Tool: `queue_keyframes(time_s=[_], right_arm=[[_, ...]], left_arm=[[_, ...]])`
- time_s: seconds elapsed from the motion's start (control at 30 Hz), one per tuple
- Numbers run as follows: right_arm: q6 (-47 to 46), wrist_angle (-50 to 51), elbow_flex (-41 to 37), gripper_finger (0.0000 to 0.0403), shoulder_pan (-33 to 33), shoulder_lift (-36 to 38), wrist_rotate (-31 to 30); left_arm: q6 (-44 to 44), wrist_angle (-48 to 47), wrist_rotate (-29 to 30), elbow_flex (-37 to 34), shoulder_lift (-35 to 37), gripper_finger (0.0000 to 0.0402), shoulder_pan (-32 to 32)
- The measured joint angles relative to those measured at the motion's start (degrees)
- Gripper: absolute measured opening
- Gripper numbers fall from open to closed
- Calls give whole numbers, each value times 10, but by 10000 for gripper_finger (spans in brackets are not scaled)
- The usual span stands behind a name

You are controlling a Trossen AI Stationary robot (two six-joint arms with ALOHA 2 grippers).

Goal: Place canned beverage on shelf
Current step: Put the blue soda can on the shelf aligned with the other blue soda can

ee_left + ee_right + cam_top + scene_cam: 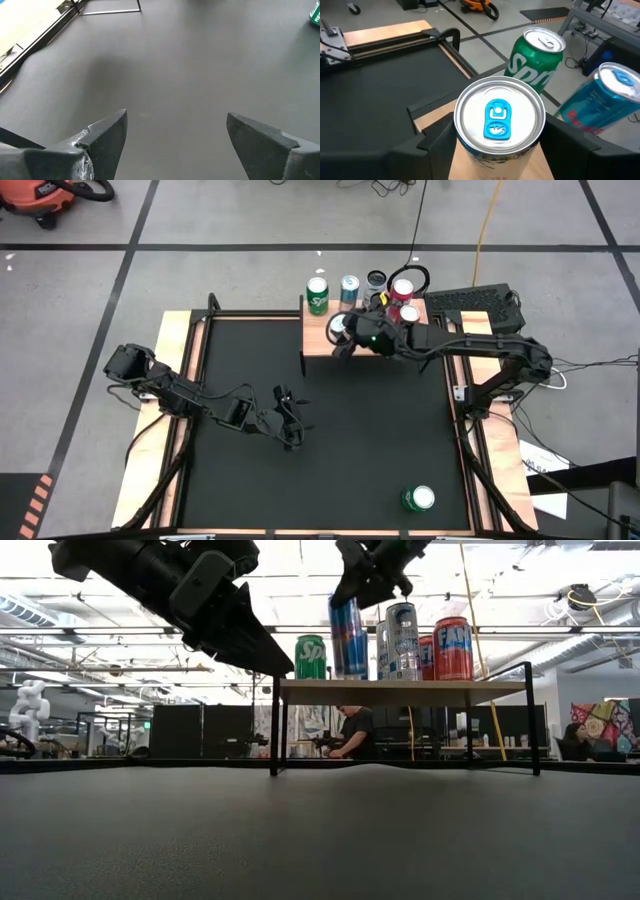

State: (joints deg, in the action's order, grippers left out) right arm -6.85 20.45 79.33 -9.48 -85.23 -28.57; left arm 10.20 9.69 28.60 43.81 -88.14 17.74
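Observation:
The shelf (320, 340), a light-wood plank on thin black legs, stands at the table's far edge. A green can (317, 295), a teal can (349, 288), a silver can (376, 280) and a red can (403, 292) stand along its far side, a second red can in front of the first. My right gripper (345, 332) is shut on a blue-and-silver beverage can (348, 637) with a blue tab (497, 120), over the shelf's near left part. My left gripper (290, 425) hovers open over the table's left middle with nothing between its fingers (107, 135). My right gripper pinches the can between its two fingers (435, 145), on opposite sides of the wall just under the top rim (465, 142). It comes from the table's right, slanting down. The can is about upright, its base at the shelf top (300, 688); whether it rests there I cannot tell.
Another green can (418, 499) stands on the black table near its near right corner, also showing in the left wrist view (316, 15). The green can (535, 57) and the teal can (605, 102) stand close behind the held can. Wooden rails edge the table's sides.

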Motion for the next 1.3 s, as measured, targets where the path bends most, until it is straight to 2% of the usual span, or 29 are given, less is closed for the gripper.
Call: queue_keyframes(time_s=[0.47, 0.93, 1.03, 1.13, 1.3], right_arm=[[-41, -1, 0, 285, -14, 1, -2], [-7, -47, 0, 287, -14, 15, 1], [24, -53, 0, 285, -13, 20, 5], [59, -54, 4, 280, -13, 32, 52], [38, 65, 94, 231, -25, 33, 63]], left_arm=[[0, 0, 0, 0, 0, 334, 0], [1, 0, 0, 0, 0, 334, 0], [1, -2, 0, 0, 0, 334, 0], [1, -2, 0, 0, 0, 334, 0], [0, 1, 0, 0, 0, 334, -2]])
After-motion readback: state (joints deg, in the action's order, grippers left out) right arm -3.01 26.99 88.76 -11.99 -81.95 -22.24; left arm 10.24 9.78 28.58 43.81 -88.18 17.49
